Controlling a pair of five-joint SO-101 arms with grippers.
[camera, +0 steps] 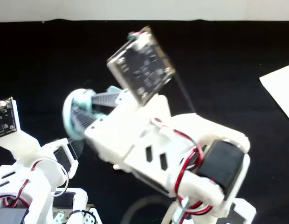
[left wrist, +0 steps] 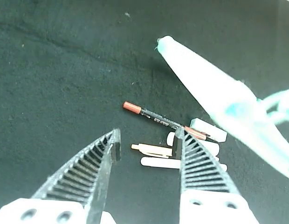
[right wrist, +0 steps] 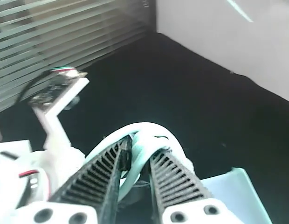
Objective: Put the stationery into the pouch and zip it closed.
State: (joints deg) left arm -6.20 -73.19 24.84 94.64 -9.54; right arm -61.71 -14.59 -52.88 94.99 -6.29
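The pouch (left wrist: 205, 88) blocks 1 side of the stationery (left wrist: 157, 150); other sides open.

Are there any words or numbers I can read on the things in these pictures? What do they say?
Nothing can be read clearly.
On the pen: print along the barrel, too small and blurred to read.
On the circuit board on an arm's wrist: pale marks, too blurred to read.
On the pouch: no words visible.

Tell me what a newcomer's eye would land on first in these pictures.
The pale teal pouch stands out first, hanging in the air from the right gripper, which is clamped on its loop. In front of the open left gripper, a red-capped pen and small white pieces lie clustered on the black table.
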